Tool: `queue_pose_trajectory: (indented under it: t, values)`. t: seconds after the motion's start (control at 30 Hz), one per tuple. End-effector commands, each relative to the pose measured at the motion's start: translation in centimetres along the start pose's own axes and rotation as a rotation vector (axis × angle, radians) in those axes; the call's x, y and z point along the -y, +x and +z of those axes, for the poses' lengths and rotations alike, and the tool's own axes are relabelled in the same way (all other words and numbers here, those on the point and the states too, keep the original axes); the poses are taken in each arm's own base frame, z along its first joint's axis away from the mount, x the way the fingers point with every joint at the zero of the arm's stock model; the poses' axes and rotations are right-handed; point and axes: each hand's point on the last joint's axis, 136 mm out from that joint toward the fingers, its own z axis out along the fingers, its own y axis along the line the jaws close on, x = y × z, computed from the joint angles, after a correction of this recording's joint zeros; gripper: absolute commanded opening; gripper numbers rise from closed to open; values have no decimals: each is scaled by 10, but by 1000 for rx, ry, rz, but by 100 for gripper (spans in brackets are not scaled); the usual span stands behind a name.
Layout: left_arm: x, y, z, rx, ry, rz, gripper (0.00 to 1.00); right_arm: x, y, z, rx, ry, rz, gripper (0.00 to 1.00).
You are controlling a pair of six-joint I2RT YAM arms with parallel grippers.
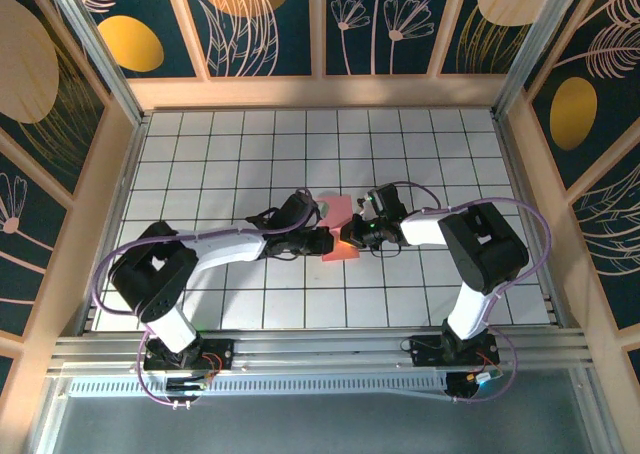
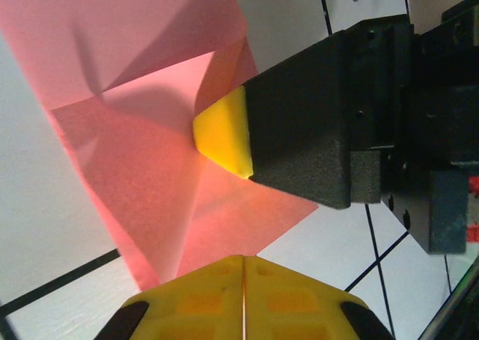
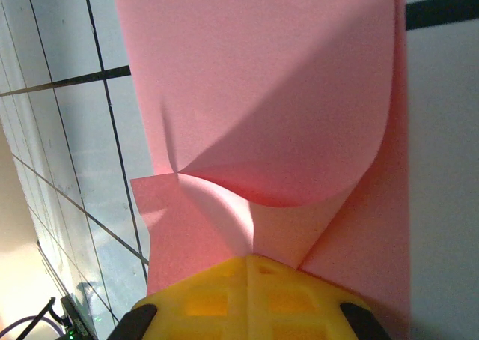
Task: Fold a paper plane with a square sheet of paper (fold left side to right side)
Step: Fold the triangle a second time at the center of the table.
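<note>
Worktop (image 1: 200,154): white grid tiles with dark joints, walled on three sides; it is the reference for all places below.

Square sheet of paper (image 1: 338,249): salmon-pink and partly folded, lying at the middle of the worktop. The wrist views show several layers and soft creases meeting at one point (image 2: 97,94). One flap curls up off the lower layer (image 3: 299,130).

Handling, as judged: very light, thin and limp. It likely slides on the smooth tiles unless pinned. It takes a crease for good, so a stray press would spoil the fold. It tears or crumples under a hard pull.

Where to grip, as judged: a shallow pinch on the raised flap's free edge or corner, with the other claw's tip pinning the layers at the crease line. Nothing should drag on the flat middle.

Left claw (image 2: 243,261): just left of the worktop's middle, at the sheet's near corner. The yellow pads are drawn together, with only a thin seam between them. Whether a paper edge is caught in it cannot be told.

Right claw (image 2: 224,134): just right of the worktop's middle and closed tight. Its yellow tip rests down on the sheet where the folds meet. No paper is seen between its pads.
</note>
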Motion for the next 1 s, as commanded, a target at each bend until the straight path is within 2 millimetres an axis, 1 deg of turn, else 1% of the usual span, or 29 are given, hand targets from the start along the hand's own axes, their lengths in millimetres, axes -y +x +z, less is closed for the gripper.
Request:
queue_pose_trajectory:
  t: [0.0,0.17,0.3,0.63,0.97]
  values:
    - [8,-6,10,-8,53,-30,7,20,11,6,-30,72,13,0]
    - [6,-6,20,-31,43,-24,6,22,14,6,-35,77,13,0]
    - [2,-4,23,-36,35,-33,6,23,14,6,-36,81,14,0]
    - [-11,8,29,-70,1,-43,6,23,14,6,-40,89,8,0]
    - [-18,12,31,-76,-18,-53,5,27,16,6,-46,97,10,0]
